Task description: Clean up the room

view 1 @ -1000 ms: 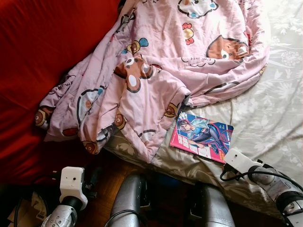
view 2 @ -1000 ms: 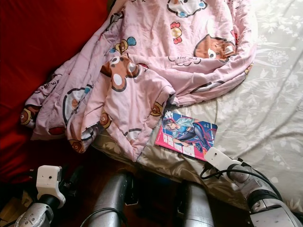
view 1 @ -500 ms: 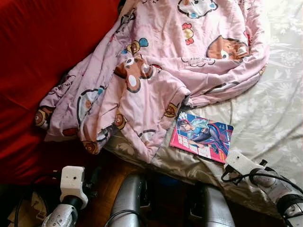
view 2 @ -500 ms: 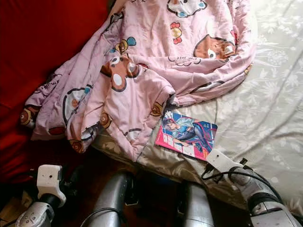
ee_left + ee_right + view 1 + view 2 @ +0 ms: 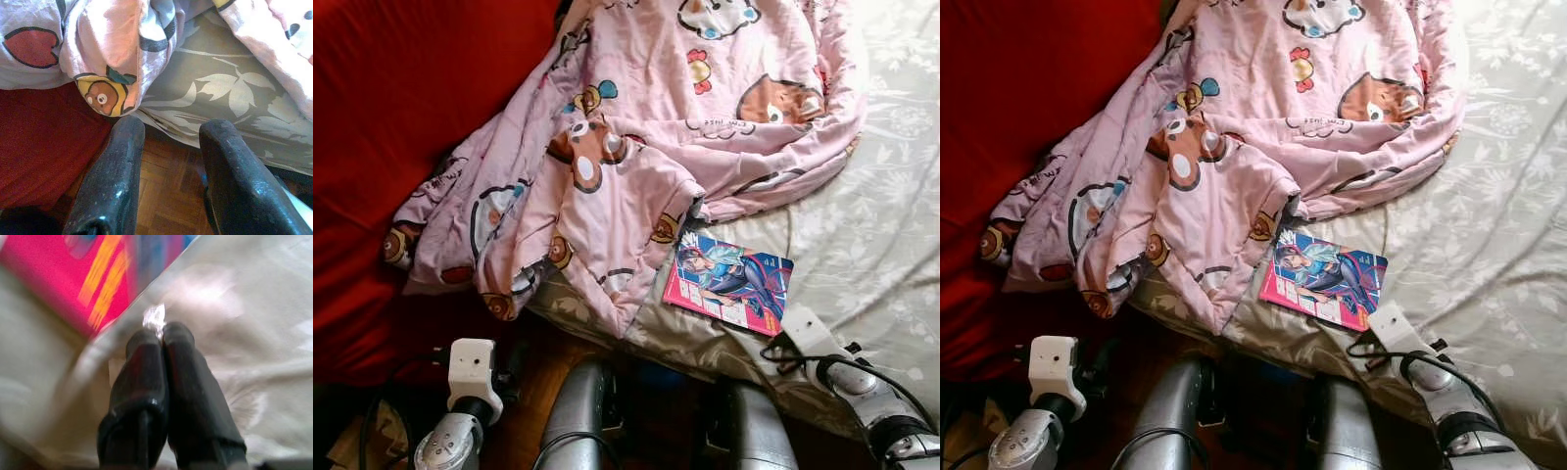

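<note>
A comic book (image 5: 728, 283) with a pink and blue cover lies on the grey floral bed sheet (image 5: 862, 225), close to the bed's near edge. My right gripper (image 5: 159, 333) is shut, its tips just short of the book's (image 5: 98, 279) near corner, resting at the sheet. A small bright glint sits at the tips; I cannot tell what it is. A crumpled pink blanket (image 5: 636, 147) with cartoon bears covers the bed's left part and hangs over the edge. My left gripper (image 5: 171, 132) is open, high over the wooden floor (image 5: 161, 196) by the blanket's hanging hem.
A large red cloth (image 5: 401, 117) spreads left of the blanket. My two silver legs (image 5: 582, 416) stand against the bed's front edge. The right arm's black cable (image 5: 803, 362) loops near the bed edge.
My right arm has turned its wrist, staying close to the book's near corner. The left wrist has shifted slightly right.
</note>
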Tool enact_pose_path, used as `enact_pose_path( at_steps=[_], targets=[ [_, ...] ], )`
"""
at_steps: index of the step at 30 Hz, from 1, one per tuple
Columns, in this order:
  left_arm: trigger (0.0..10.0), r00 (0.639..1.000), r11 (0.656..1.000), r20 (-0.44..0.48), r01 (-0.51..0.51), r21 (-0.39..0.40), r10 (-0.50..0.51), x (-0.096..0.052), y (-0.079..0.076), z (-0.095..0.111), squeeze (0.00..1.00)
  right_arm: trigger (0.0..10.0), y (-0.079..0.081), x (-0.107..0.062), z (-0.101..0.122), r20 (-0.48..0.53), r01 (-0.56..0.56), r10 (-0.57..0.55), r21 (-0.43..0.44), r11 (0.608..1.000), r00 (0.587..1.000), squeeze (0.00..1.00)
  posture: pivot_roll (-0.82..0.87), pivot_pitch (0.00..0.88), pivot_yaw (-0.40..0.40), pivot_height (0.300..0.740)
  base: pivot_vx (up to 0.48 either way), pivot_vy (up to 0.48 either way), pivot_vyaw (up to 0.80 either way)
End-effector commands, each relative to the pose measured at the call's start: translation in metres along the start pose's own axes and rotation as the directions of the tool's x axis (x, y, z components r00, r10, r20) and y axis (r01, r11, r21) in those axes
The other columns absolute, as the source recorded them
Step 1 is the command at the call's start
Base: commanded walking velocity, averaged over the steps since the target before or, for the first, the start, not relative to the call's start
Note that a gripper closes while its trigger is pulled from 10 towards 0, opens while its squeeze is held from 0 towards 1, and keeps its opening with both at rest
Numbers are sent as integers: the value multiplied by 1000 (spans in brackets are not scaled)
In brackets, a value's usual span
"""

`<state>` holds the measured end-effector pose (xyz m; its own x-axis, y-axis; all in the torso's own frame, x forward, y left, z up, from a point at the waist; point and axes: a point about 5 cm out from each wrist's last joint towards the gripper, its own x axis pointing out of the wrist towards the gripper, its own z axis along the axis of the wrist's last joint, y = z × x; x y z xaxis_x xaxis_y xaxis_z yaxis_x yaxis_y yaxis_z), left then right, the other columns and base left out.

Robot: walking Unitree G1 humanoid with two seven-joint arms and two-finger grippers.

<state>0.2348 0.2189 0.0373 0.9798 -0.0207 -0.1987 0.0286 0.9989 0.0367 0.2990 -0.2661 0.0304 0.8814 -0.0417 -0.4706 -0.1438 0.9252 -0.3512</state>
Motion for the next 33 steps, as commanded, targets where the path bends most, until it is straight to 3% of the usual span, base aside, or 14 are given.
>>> enact_pose_path(
  at_steps=[1,5,8,10,11,12,13,15,17,21,24,29,30,33],
  targets=[
    [10000,997,1000,-70,-30,-2,30,-9,6,-19,0,0,2,-4,-7,38,43,-46,92,995,998,0,105,303,84,644,0,0,0],
    [10000,996,999,-85,-32,-5,32,-4,6,-26,0,0,-2,-15,0,187,138,-188,252,958,964,0,88,274,79,644,0,0,0],
    [10000,995,999,-95,-38,-9,37,-1,6,-29,0,0,-2,-24,0,223,181,-257,312,933,940,0,69,249,72,644,0,0,0],
    [10000,993,999,-105,-45,-13,44,2,6,-34,0,0,2,-33,-1,249,187,-305,406,894,919,0,60,228,69,644,0,0,0],
    [10000,992,999,-115,-51,-14,49,2,7,-36,0,4980,8,-34,-3,250,169,-300,437,883,921,0,47,216,65,644,0,0,0],
    [10000,991,998,-122,-55,-15,53,2,8,-38,0,4980,12,-35,-3,250,156,-294,455,877,923,0,47,216,65,644,0,0,0],
    [10000,989,998,-135,-61,-14,59,3,8,-41,0,10000,18,-35,-4,254,141,-278,450,882,926,0,41,200,65,644,0,0,0],
    [10000,985,998,-160,-69,-11,66,4,8,-46,0,10000,26,-35,-6,250,134,-257,421,897,934,0,42,183,65,644,0,0,0],
    [10000,982,998,-176,-68,-14,64,5,6,-51,0,10000,33,-34,-5,251,104,-243,465,879,937,0,35,163,61,644,0,0,0],
    [10000,972,998,-225,-62,-5,59,6,4,-60,0,10000,40,-33,2,291,77,-228,450,890,929,0,25,135,50,648,0,0,0],
    [10000,959,998,-277,-60,-2,57,8,2,-67,0,10000,40,-25,-10,197,125,-252,499,858,948,0,33,96,44,666,0,0,0],
    [10000,940,998,-336,-63,-10,56,6,-1,-77,0,10000,35,-19,-22,80,217,-292,491,844,953,0,30,63,46,691,0,0,0],
    [10000,929,997,-365,-76,-27,61,4,-1,-81,0,10000,37,-19,-33,15,233,-278,504,832,961,0,36,57,45,701,0,0,0],
    [10000,917,996,-392,-85,-22,70,3,0,-84,0,10000,45,-19,-45,-51,217,-221,497,840,974,0,41,61,42,716,0,0,0]
  ],
)
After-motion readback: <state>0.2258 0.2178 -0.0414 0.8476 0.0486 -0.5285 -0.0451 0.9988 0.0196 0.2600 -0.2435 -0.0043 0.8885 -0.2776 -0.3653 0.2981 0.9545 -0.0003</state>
